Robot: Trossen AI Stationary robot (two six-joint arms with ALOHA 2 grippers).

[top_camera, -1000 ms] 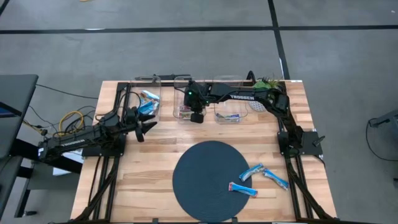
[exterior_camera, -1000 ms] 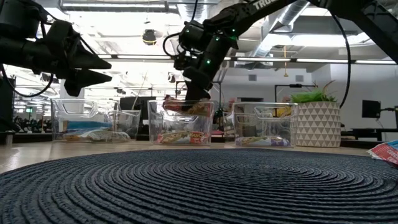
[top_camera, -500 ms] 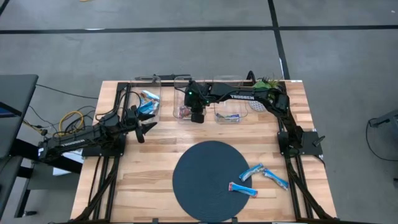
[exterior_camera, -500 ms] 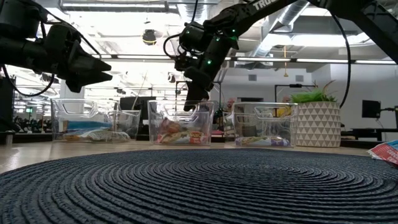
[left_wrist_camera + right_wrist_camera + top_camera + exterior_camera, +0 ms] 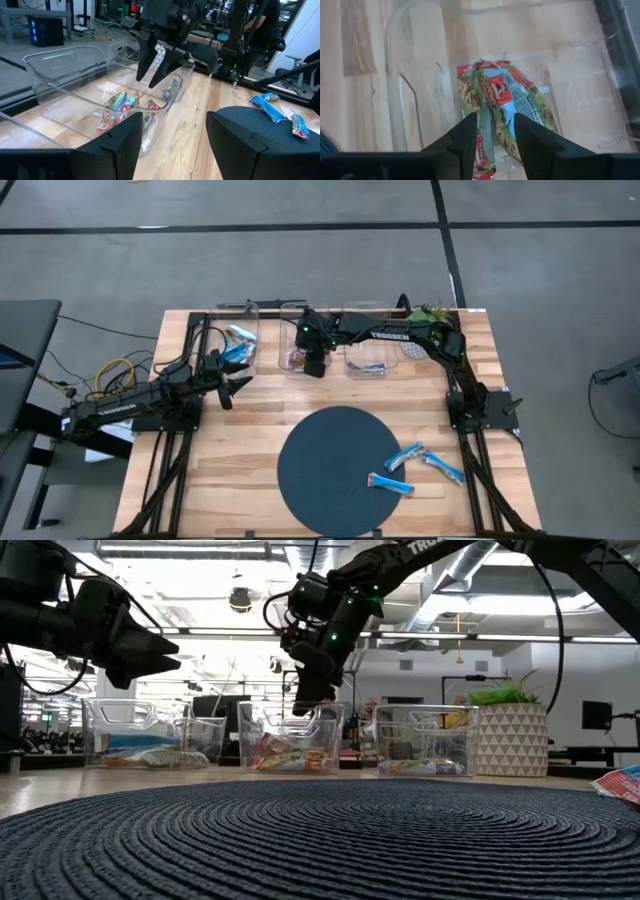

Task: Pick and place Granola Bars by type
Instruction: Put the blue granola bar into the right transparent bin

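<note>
Your right gripper [image 5: 303, 706] has let its bar drop into the middle bin [image 5: 297, 358] and hangs parted and empty above it, so next up are three granola bars [image 5: 415, 466] at the right edge of the round mat [image 5: 335, 470], nearer that arm.

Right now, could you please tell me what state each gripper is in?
Left gripper: open, empty, near the left bin.
Right gripper: open, empty, above the granola bars in the middle bin.
</note>
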